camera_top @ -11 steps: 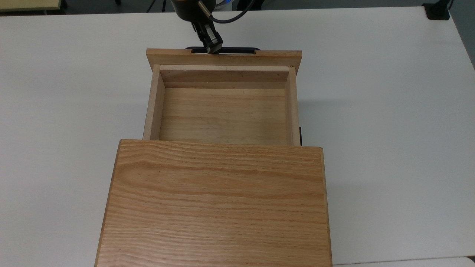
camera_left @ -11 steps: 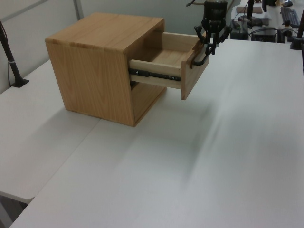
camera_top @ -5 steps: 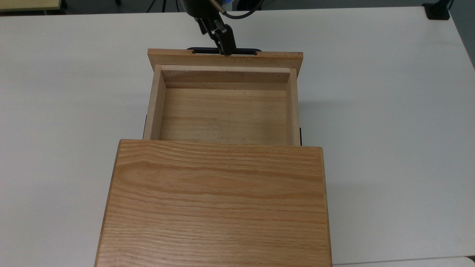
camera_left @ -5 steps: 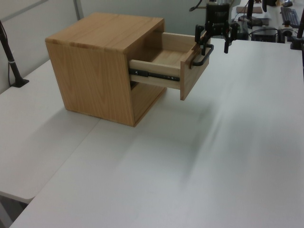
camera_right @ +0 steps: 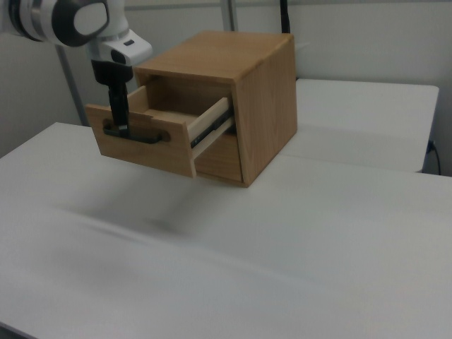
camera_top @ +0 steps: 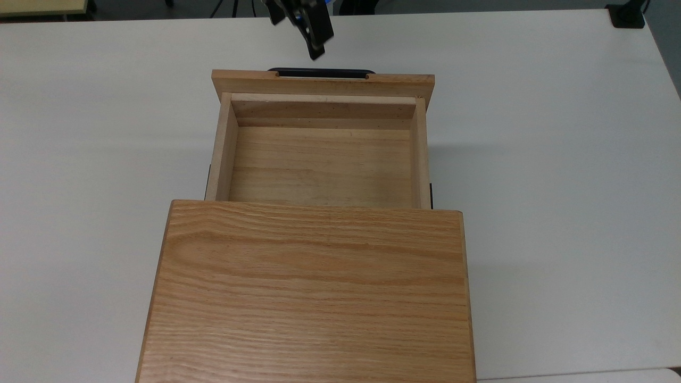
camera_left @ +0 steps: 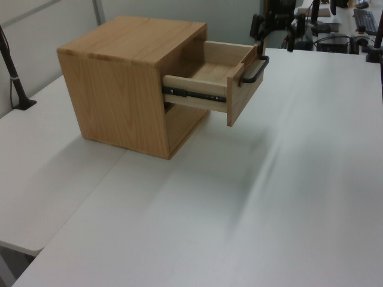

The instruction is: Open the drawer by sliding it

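The top view looks straight down into the drawer (camera_top: 322, 149), which is pulled well out of the cabinet (camera_top: 311, 292) toward 12 o'clock; its wooden floor is bare, with nothing lying in it. The handle (camera_top: 321, 72) runs along the front panel's far edge. The gripper (camera_top: 311, 32) hangs beyond it at 12 o'clock, clear of the bar.

The left view shows what the top view hides: the black slide rail (camera_left: 194, 94) on the drawer's (camera_left: 224, 81) side and the open space under it in the cabinet (camera_left: 128, 84). There the gripper (camera_left: 273, 33) sits at 1 o'clock from the handle (camera_left: 254, 69), fingers spread wide apart, gripping nothing.

In the right view, a finger (camera_right: 118, 106) crosses in front of the handle (camera_right: 134, 134), so contact cannot be judged there. The white table (camera_right: 247, 261) around the cabinet is bare; monitors and cables stand behind it in the left view.
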Motion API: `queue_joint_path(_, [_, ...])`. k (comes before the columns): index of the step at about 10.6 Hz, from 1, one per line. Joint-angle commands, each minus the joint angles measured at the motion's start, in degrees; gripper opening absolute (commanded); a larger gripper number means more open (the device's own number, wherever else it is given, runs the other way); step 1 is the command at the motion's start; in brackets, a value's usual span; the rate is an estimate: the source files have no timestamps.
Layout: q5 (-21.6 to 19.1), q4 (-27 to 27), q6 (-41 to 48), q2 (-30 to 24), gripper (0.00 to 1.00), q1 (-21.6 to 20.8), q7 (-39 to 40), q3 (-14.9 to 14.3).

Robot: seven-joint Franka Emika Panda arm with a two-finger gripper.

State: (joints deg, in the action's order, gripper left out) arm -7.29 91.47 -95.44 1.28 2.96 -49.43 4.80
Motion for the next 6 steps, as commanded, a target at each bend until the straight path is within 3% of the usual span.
queue_joint_path(1, [1.8,0.7,1.2,-4.4,1.00,-0.3,7.8,-0.1])
queue_joint_path(3, [4.9,0.8,1.5,-5.2,1.00,-0.7,15.0,-0.3])
queue_joint_path(6, [8.9,0.7,1.2,-5.1,1.00,-0.8,36.1,-1.2])
